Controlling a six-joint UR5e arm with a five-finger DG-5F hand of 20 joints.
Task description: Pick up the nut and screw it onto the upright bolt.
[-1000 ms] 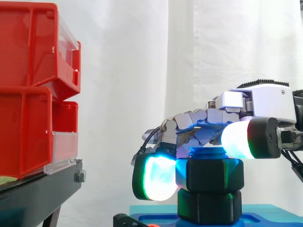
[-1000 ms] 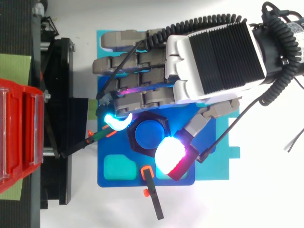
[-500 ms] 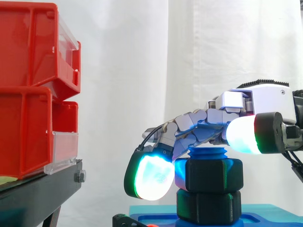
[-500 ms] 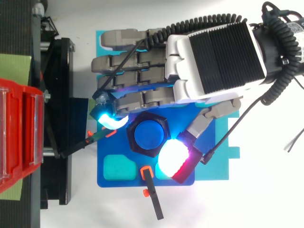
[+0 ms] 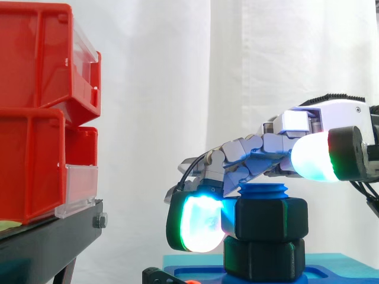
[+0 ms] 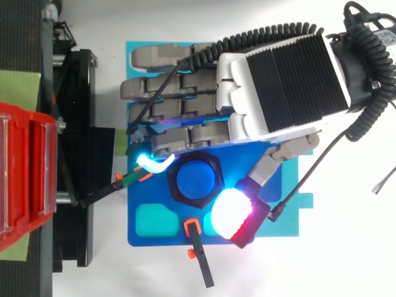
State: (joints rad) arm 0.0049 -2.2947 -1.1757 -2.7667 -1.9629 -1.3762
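Contact on the nut (image 5: pixel 271 218) has changed over the last second. The curled fingertip pad (image 5: pixel 200 231), which swung out to the left half a second ago, is back against the nut's left face. The thumb pad (image 5: pixel 314 157), which sat low beside the nut's top a second ago, has drawn off to the right and risen above the nut. From above, that thumb pad (image 6: pixel 232 211) lies just off the nut's near corner and the finger pad (image 6: pixel 151 162) glows at the opposite corner.

So the hand (image 6: pixel 278 80) is part open over the work: one finger leans on the nut, the thumb is clear of it, and nothing is pinched. The nut is already on the upright blue bolt (image 5: pixel 262 190), whose threaded top shows just above it, with a second black hexagonal piece (image 5: pixel 263 259) below on the blue base (image 5: pixel 189 271).

This looks like a reset between turns rather than a finished job. The thumb likely has to come back down onto the nut before the next twist can bite
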